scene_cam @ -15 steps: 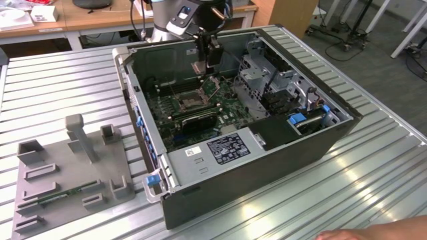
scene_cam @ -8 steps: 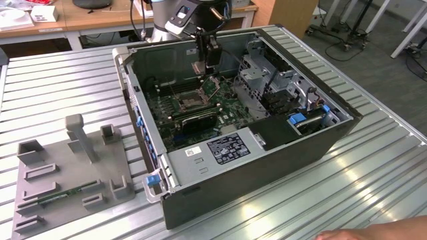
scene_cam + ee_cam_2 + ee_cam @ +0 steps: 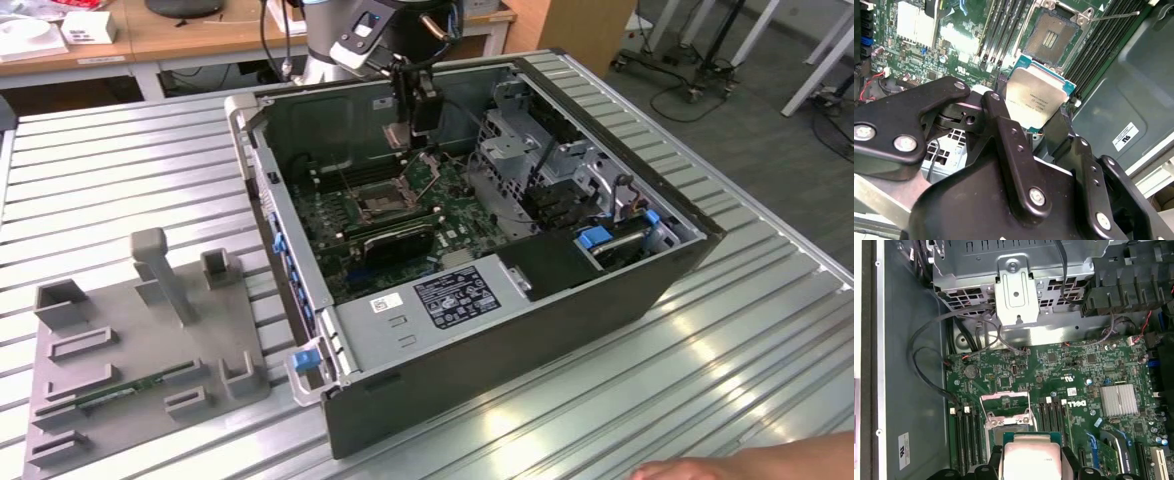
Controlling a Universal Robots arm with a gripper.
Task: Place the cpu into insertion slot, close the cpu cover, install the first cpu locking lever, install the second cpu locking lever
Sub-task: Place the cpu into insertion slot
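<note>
Holding print-marked cpu [image 3: 1036,95] near the insertion slot [image 3: 1052,33].

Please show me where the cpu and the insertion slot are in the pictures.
cpu [image 3: 1040,97], second wrist view, middle of its silvery metal top.
insertion slot [image 3: 1053,37], second wrist view, centre of its open pin field.

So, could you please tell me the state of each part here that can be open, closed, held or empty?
end effector: shut on the cpu
cpu: held above the board, not yet seated
insertion slot: empty, contacts exposed
cpu cover: open, swung up off the slot
locking lever: released, sticking out sideways
computer case: lying on its side, side panel off
</note>
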